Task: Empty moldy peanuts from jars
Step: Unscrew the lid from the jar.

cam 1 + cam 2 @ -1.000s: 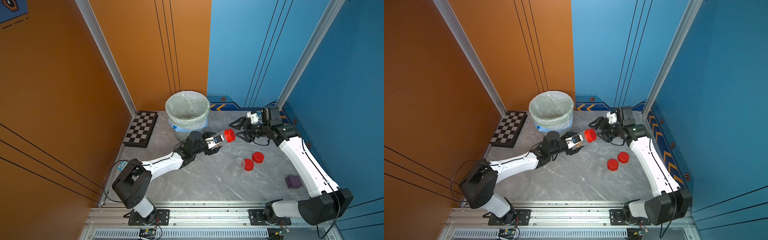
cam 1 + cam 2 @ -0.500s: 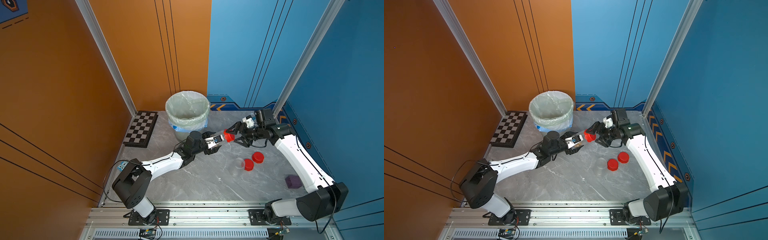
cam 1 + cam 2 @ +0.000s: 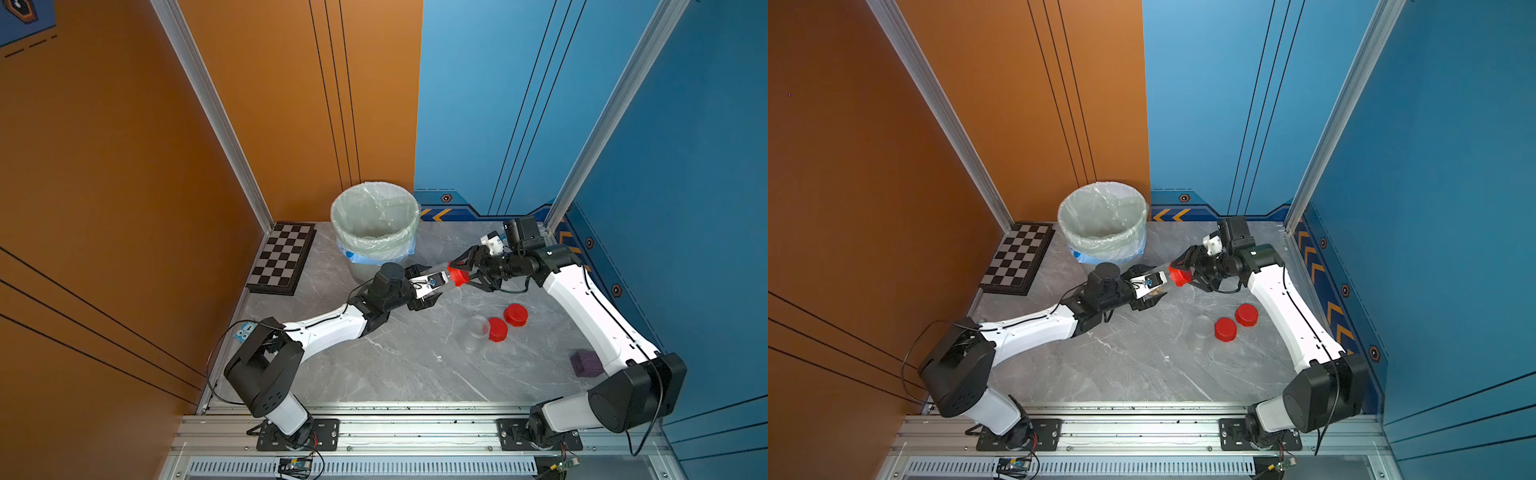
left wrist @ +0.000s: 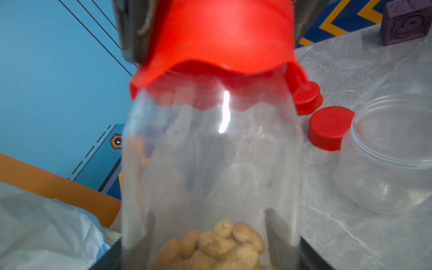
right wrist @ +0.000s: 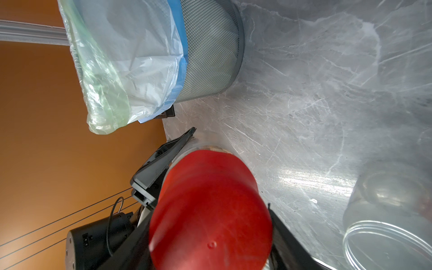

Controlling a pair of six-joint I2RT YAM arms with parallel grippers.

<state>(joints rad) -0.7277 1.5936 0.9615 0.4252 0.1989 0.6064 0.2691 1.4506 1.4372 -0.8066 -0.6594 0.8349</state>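
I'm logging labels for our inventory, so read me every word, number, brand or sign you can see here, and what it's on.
No words or numbers can be read.
Orange arrow marks low on the blue wall: no text.
Purple block: raised round emblem, too blurred to read.
Small blue tag beside the left arm: too small to read.
The held jar and its red lid: no label.
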